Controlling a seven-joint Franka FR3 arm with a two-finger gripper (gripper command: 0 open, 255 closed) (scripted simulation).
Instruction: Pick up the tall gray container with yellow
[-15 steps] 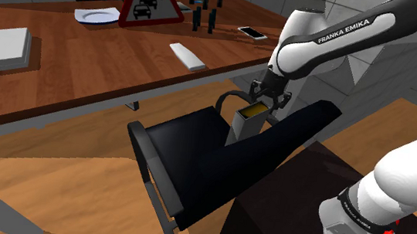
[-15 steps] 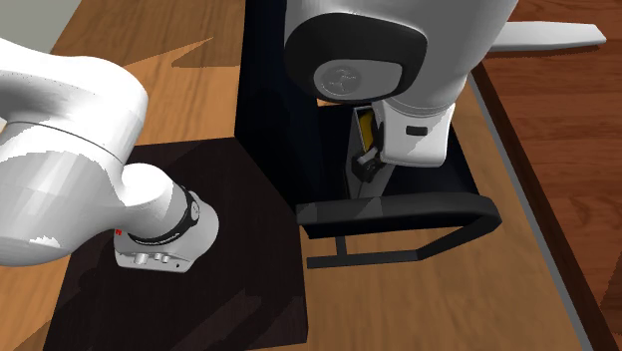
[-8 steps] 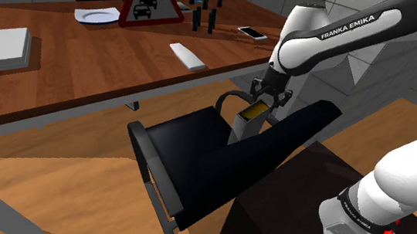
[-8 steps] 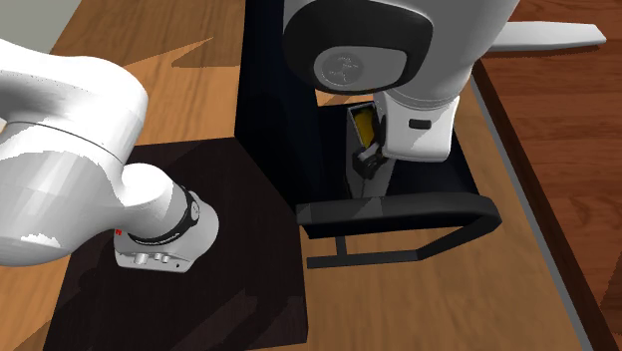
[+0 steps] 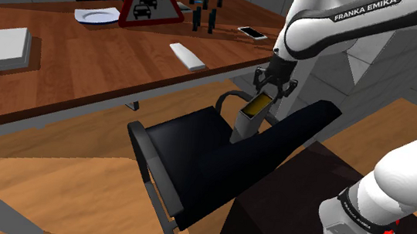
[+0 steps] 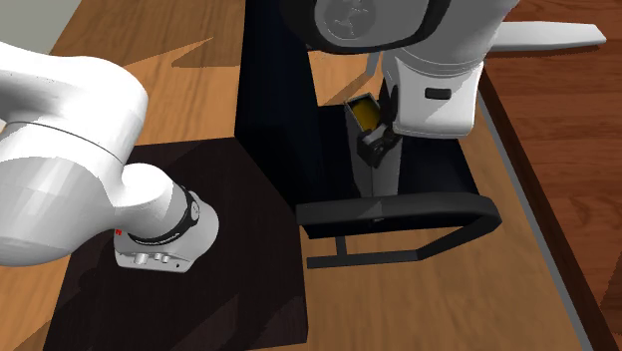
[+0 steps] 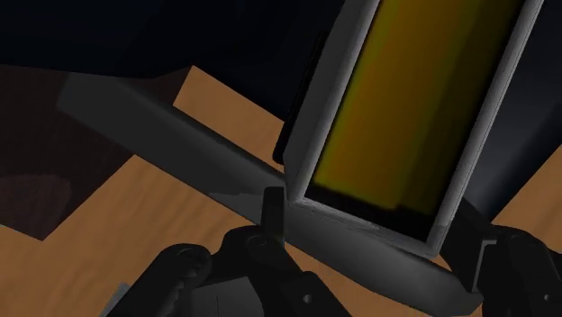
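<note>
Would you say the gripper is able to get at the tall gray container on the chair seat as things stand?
Probably yes: the gripper sits at the container's open top, fingers on either side of its walls and seemingly clasping it; the armrest stands aside.

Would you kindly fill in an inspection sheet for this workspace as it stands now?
Surface: black chair seat beside a wooden table.
Job's things: tall gray container, yellow inside, leaning at the back of the seat.
Clutter: triangular traffic sign, white plate, phone and white slab, all on the table.
Grippers: gripper shut on the container's upper end.
Cables: nothing seen.
Surroundings: wooden floor; dark stand.
</note>
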